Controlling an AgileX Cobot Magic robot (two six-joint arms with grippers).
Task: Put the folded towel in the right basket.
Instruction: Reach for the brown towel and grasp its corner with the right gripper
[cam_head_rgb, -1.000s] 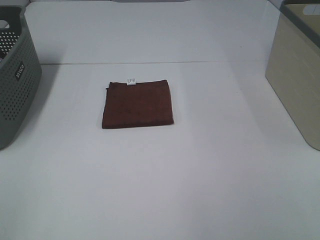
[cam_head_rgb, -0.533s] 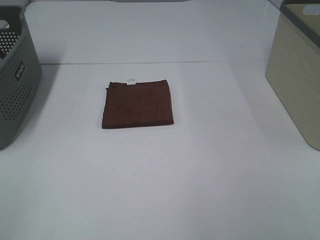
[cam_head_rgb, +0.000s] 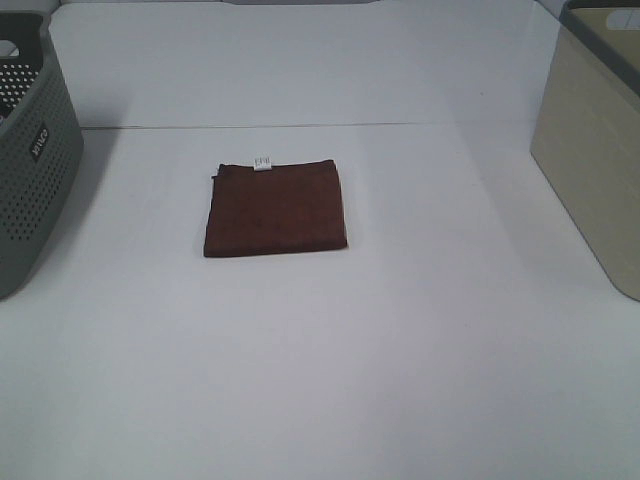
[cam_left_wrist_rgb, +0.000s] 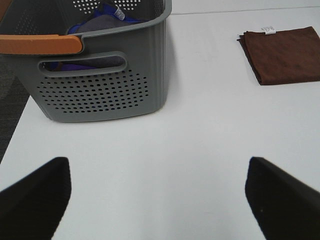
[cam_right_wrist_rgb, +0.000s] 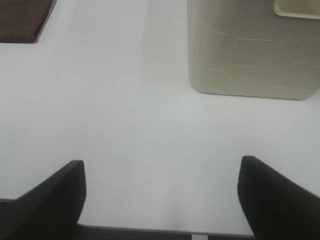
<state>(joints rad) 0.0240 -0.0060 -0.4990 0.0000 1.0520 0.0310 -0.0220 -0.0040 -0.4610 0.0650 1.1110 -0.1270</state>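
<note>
The towel (cam_head_rgb: 276, 210) is dark brown, the table (cam_head_rgb: 400, 350) white; grey basket (cam_head_rgb: 35, 190) hole-dotted, beige basket (cam_head_rgb: 590, 170) plain.

Everything stands on the table (cam_head_rgb: 320, 380). Ahead of my left gripper (cam_left_wrist_rgb: 159, 200), off to the left of its jaws, the left basket (cam_left_wrist_rgb: 100, 85) sits near the table's left edge, with bundled cloth (cam_left_wrist_rgb: 102, 22) lying in it. The folded towel (cam_head_rgb: 276, 209) lies flat farther ahead and to the right of those jaws, well apart from that basket. Ahead of my right gripper (cam_right_wrist_rgb: 162, 200), to the right of its jaws, the right basket (cam_right_wrist_rgb: 250, 50) stands at the table's right edge. The towel lies ahead and far to their left, well apart from it. Only table lies between each pair of jaws.
</note>
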